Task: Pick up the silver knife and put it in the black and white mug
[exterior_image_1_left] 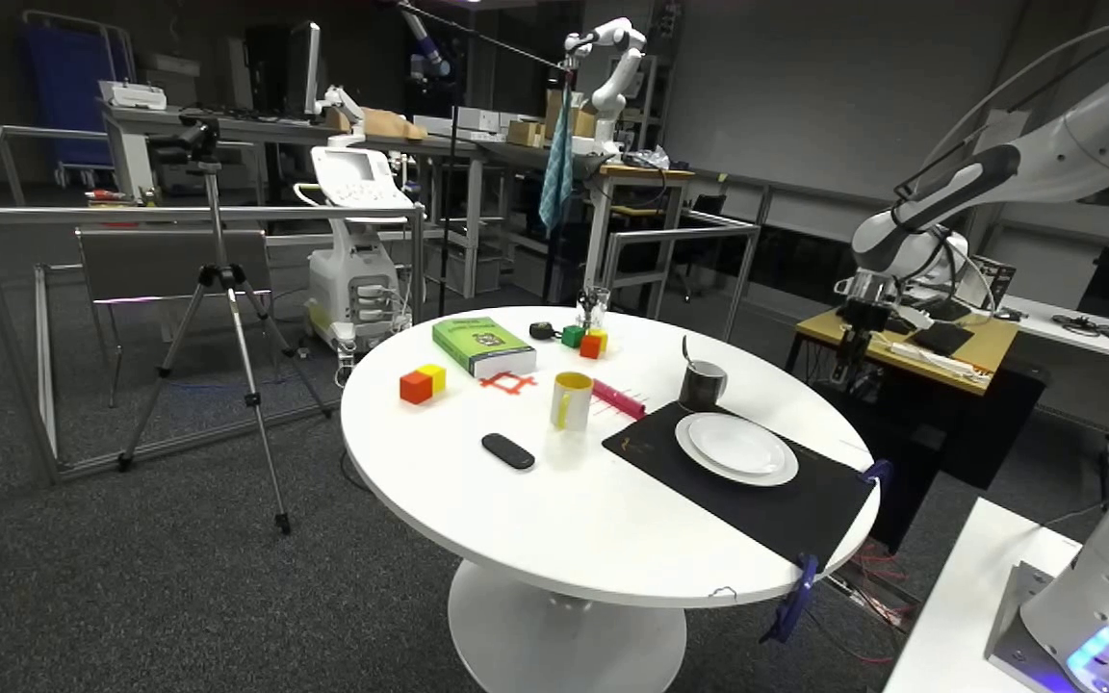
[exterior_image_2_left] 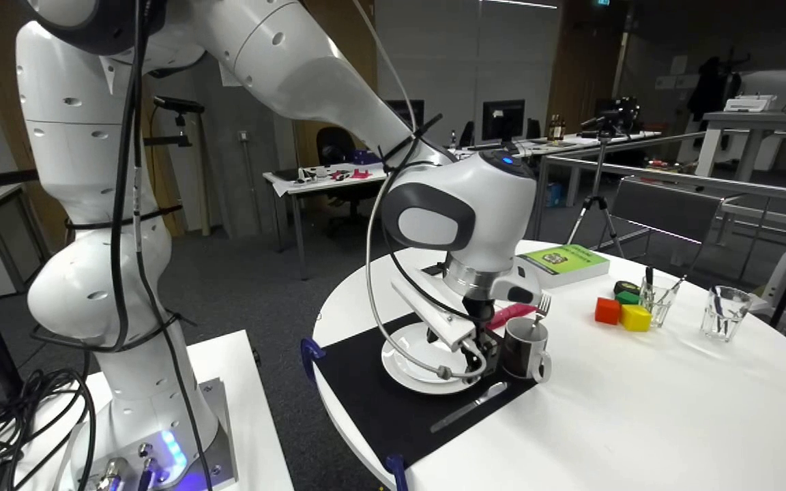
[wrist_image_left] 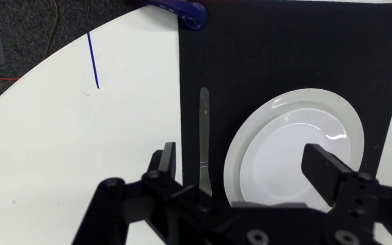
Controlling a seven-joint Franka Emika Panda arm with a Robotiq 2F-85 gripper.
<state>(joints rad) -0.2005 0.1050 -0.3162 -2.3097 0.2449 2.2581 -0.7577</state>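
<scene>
The silver knife (wrist_image_left: pixel 204 126) lies flat on the black placemat beside a stack of white plates (wrist_image_left: pixel 232 149); it also shows as a knife (exterior_image_2_left: pixel 468 408) in an exterior view. A fork stands tilted inside the black and white mug (exterior_image_2_left: pixel 521 348), which is upright at the mat's edge. That mug (exterior_image_1_left: pixel 702 387) is outside the wrist view. My gripper (wrist_image_left: pixel 241 149) hangs above the mat, jaws wide apart and holding nothing. From the wrist camera, one finger appears left of the knife and the other over the plates. The knife's lower end is hidden behind the gripper.
Blue clamps (wrist_image_left: pixel 192 15) grip the placemat (wrist_image_left: pixel 284 51) at the table's rim. Around the table stand a white and yellow mug (exterior_image_1_left: pixel 571 402), a green book (exterior_image_1_left: pixel 484 346), coloured cubes (exterior_image_2_left: pixel 607 311), glasses (exterior_image_2_left: pixel 723 314), a pink object (exterior_image_2_left: pixel 510 315) and a black case (exterior_image_1_left: pixel 508 450).
</scene>
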